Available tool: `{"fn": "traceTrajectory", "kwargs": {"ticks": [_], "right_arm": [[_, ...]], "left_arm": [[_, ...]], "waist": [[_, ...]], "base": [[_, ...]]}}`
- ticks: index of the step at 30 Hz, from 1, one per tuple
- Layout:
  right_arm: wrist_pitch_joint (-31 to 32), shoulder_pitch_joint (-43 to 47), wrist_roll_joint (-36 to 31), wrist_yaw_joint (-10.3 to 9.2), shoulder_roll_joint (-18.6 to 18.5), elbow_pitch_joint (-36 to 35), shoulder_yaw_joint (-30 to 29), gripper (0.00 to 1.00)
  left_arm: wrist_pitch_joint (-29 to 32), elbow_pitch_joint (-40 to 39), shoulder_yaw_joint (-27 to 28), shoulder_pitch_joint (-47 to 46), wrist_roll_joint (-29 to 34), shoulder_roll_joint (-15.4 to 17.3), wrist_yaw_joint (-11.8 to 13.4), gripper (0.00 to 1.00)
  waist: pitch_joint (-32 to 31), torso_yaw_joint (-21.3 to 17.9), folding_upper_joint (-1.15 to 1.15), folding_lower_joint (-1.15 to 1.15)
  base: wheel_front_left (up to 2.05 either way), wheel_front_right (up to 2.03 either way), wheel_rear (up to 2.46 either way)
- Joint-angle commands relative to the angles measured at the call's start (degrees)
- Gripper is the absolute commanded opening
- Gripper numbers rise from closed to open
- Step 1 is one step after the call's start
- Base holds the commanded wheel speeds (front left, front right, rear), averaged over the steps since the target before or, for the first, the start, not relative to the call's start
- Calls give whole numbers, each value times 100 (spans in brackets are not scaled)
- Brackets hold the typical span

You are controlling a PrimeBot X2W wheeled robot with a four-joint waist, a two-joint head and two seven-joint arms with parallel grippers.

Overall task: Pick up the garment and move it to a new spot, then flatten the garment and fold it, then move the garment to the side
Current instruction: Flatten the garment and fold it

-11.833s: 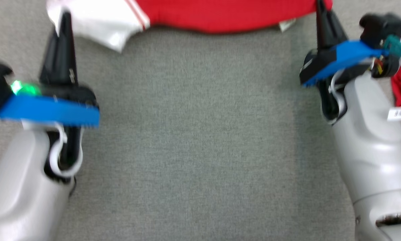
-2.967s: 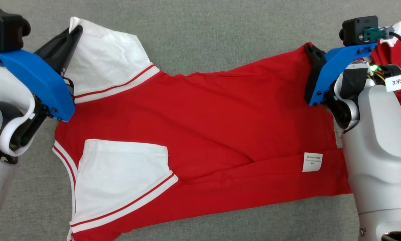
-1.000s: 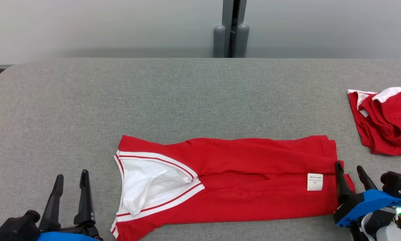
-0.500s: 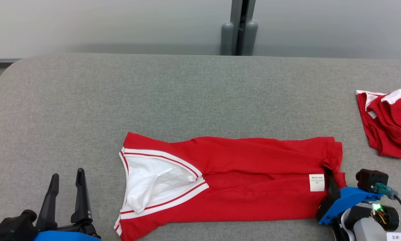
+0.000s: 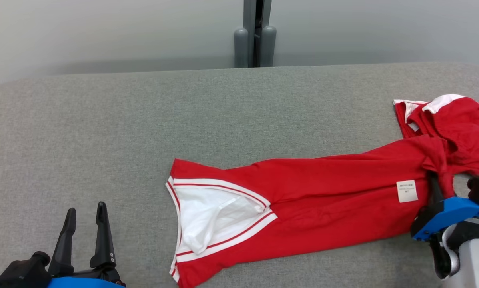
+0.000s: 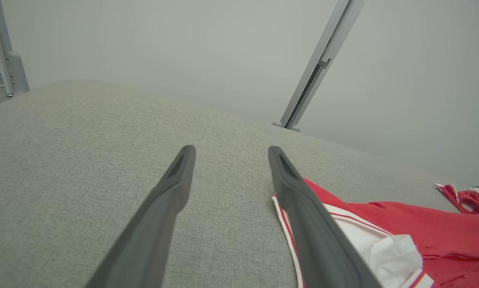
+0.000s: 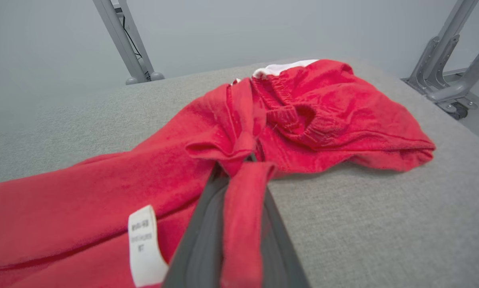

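Two tools, one load. Right tool (image 7: 239, 159): clamped shut on hem end of folded red garment (image 5: 323, 200), jaws wide a second ago. White label (image 7: 143, 240) just left of tool. Garment now slewed on worktop (image 5: 103, 120), gripped end dragged rightward, lying against crumpled red pile (image 7: 335, 116) just beyond tool. Left tool (image 6: 227, 150): spread wide, empty, collar end just to its right. Judged: folding not done, another fold begun.

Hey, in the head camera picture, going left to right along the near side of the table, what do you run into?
Left gripper, open → red garment, first its white sleeve end, then its white label → right gripper, shut on that garment's right end.
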Motion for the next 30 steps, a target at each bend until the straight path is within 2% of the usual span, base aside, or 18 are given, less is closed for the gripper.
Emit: {"fn": "traceTrajectory", "kwargs": {"ticks": [1, 8, 14, 21, 30], "right_arm": [[103, 130, -15, -1, -45, -210, -49, 0], [849, 600, 204, -1, 17, -1460, -133, 0], [1075, 725, 592, -1, 79, -2010, 512, 0], [875, 515, 1713, -1, 83, -2047, 1939, 0], [458, -156, 2975, -1, 76, -1336, 4101, 0]], "left_arm": [[-21, 23, -1, -14, 24, -13, -45, 100], [-23, 173, -67, -147, 70, -77, -151, 100], [-22, 278, -160, -266, 95, -117, -212, 100], [-12, 358, -180, -329, 87, -130, -251, 100], [51, 396, -301, -440, 125, -143, -286, 100]], "waist": [[-18, -43, 0, 0], [-30, -140, 0, 0], [-22, -64, 0, 0], [-53, 156, 0, 0], [-73, 563, 0, 0]], "base": [[0, 0, 0], [0, 0, 0], [0, 0, 0], [0, 0, 0], [0, 0, 0]]}}
